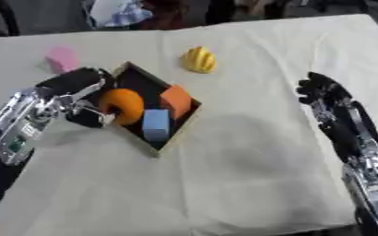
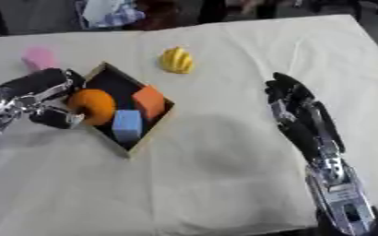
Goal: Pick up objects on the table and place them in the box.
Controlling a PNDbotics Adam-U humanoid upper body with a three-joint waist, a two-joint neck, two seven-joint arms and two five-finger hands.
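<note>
The left hand (image 1: 79, 94) grips the orange ball (image 1: 122, 106) over the box (image 1: 179, 127), beside the orange block (image 1: 176, 100) and blue block (image 1: 155, 124): the placing step. Next, release it there. The right hand (image 2: 293, 103) hangs relaxed; the yellow object (image 1: 198, 60) and pink object (image 1: 62, 58) remain on the table (image 1: 249, 152).

A cream-clothed table (image 1: 249, 175) bears a dark box (image 1: 184, 120), pink block (image 1: 62, 58) and yellow object (image 1: 199, 60).
</note>
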